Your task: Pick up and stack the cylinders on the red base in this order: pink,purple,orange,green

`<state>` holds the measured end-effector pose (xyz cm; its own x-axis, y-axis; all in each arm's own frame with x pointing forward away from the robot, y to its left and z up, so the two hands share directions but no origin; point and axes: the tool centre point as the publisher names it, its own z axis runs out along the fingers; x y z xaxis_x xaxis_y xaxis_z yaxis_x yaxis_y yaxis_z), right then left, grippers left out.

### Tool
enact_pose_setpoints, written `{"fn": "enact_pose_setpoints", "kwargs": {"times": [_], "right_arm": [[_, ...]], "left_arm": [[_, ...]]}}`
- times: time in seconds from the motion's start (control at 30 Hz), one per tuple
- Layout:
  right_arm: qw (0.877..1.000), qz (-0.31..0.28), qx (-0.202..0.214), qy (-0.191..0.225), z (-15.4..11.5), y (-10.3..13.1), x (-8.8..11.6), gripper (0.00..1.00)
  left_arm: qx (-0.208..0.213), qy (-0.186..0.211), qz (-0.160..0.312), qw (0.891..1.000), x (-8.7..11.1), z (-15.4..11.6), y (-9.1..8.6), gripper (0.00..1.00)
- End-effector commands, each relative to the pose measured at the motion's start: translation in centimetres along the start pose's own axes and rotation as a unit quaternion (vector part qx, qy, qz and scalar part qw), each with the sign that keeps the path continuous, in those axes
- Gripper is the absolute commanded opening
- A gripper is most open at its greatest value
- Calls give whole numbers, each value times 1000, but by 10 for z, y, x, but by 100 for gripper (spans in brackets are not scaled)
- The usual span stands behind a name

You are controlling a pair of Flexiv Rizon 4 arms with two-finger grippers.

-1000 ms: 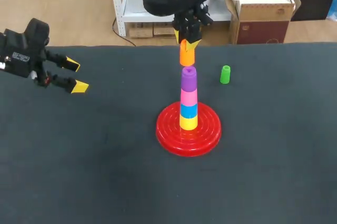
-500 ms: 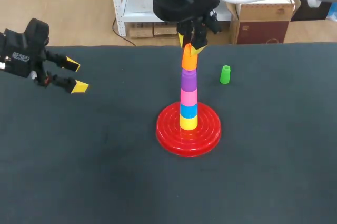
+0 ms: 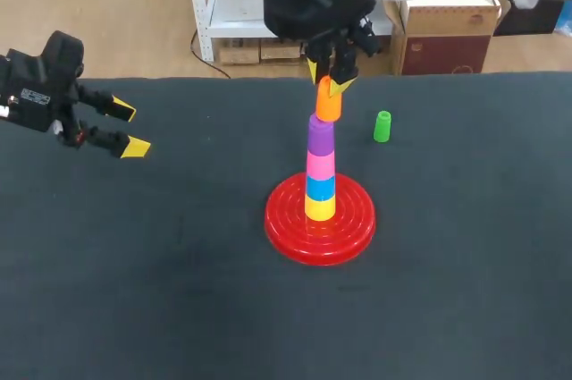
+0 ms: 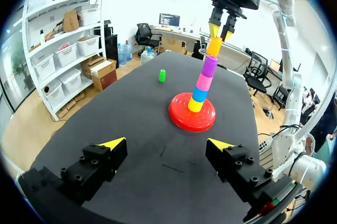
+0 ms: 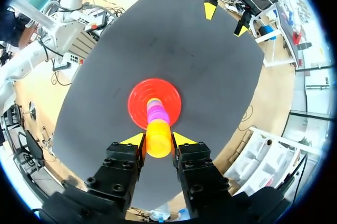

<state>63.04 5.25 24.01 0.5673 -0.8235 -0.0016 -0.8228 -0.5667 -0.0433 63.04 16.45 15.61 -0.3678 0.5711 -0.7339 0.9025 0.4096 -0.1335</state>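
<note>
On the red base (image 3: 344, 228) stands a stack of yellow, blue, pink and purple cylinders; the purple cylinder (image 3: 321, 135) is on top. My right gripper (image 3: 330, 82) comes down from above, shut on the orange cylinder (image 3: 328, 103), which sits right at the purple one's top. In the right wrist view the orange cylinder (image 5: 158, 138) is between the yellow tips of the right gripper (image 5: 158, 139), with the base (image 5: 138, 100) below. The green cylinder (image 3: 382, 126) stands alone on the table, right of the stack. My left gripper (image 3: 127, 130) hangs open over the table's far left, holding nothing.
The dark table (image 3: 161, 264) stretches wide around the base. From the left wrist view, the stack (image 4: 202, 87) and the green cylinder (image 4: 162, 75) lie far ahead of the left gripper (image 4: 166, 142).
My right gripper has shifted slightly right and lowered the orange cylinder from above the stack down onto the purple cylinder. The left arm has not moved.
</note>
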Motion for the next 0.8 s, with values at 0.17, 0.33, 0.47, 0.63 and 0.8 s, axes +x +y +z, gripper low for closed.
{"fn": "enact_pose_setpoints", "kwargs": {"times": [0.17,0.33,0.47,0.63,0.8], "right_arm": [[1000,-5,-11,-4,8,-10,0,0],[1000,-9,-11,-6,8,-13,-1,0],[1000,-13,-10,-6,3,-11,-2,0],[999,-26,-27,7,3,-5,-6,0],[999,-32,-38,11,7,-4,-9,0]], "left_arm": [[0,-2,1,1000,2,0,0,100],[0,-2,1,1000,2,0,0,100],[0,-2,1,1000,2,0,0,100],[0,-2,1,1000,2,0,0,100],[0,-2,1,1000,2,0,0,100]]}}
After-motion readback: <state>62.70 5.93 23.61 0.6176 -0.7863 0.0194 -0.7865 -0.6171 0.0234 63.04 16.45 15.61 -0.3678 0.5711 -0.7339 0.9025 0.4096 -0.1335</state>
